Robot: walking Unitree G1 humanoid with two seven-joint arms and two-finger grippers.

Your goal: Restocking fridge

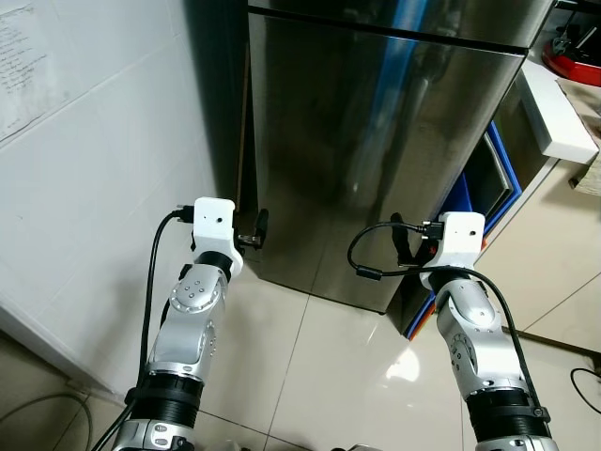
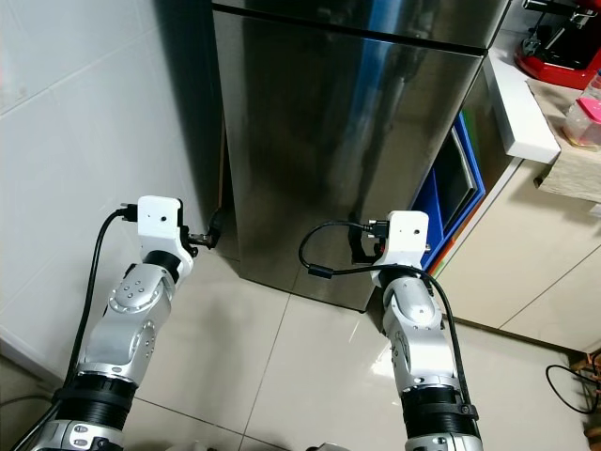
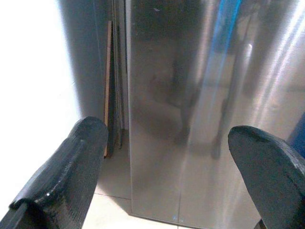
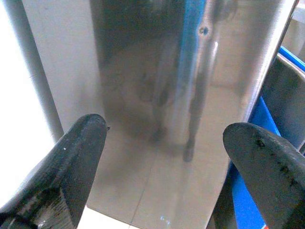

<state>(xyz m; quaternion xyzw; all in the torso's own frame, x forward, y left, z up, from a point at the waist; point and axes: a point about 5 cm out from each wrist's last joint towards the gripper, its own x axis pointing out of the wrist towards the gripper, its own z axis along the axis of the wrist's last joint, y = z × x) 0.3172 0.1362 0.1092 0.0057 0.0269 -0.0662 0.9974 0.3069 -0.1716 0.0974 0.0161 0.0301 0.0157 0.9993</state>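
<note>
A tall stainless-steel fridge [image 1: 376, 141] stands straight ahead with its doors closed; a dark seam crosses its front near the top. My left gripper [image 1: 254, 230] is held low by the fridge's left front corner, and in the left wrist view the left gripper [image 3: 169, 133] is open, its fingers [image 3: 86, 152] wide apart with nothing between them. My right gripper [image 1: 408, 246] faces the lower right part of the door. In the right wrist view the right gripper [image 4: 167, 129] is also open and holds nothing.
A white tiled wall [image 1: 84, 169] runs close on the left, with thin boards [image 3: 110, 95] in the gap beside the fridge. A blue frame [image 1: 488, 188] leans at the fridge's right side. A white counter [image 1: 559, 113] carries a red appliance [image 1: 577, 52]. Glossy floor tiles [image 1: 310, 376] lie underfoot.
</note>
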